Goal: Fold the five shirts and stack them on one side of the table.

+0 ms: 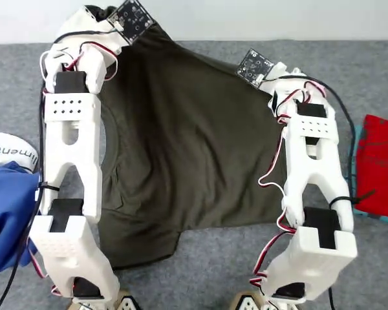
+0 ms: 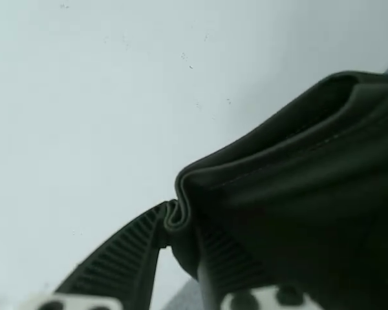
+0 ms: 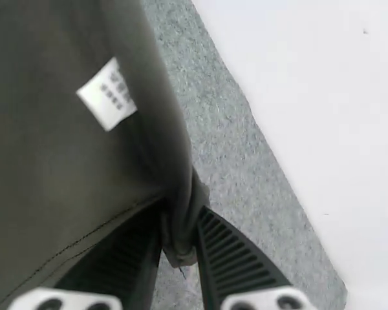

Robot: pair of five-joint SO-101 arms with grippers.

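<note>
- On the grey counter (image 1: 213,271), between the two arms: dark olive shirt (image 1: 181,142), spread out with some wrinkles.
- Left hand (image 2: 178,223): clamped on a bunched fold of the shirt's edge, at its far-left corner.
- Right hand (image 3: 178,239): clamped on the shirt's edge at the far-right corner, near a white label (image 3: 108,93).
- Blue shirt (image 1: 3,213) sits at the counter's left edge, red shirt (image 1: 381,165) at its right edge.

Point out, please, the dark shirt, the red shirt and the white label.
dark shirt (image 1: 187,142), high view, middle of its body.
red shirt (image 1: 381,161), high view, its top face.
white label (image 3: 108,93), right wrist view, its centre.
</note>
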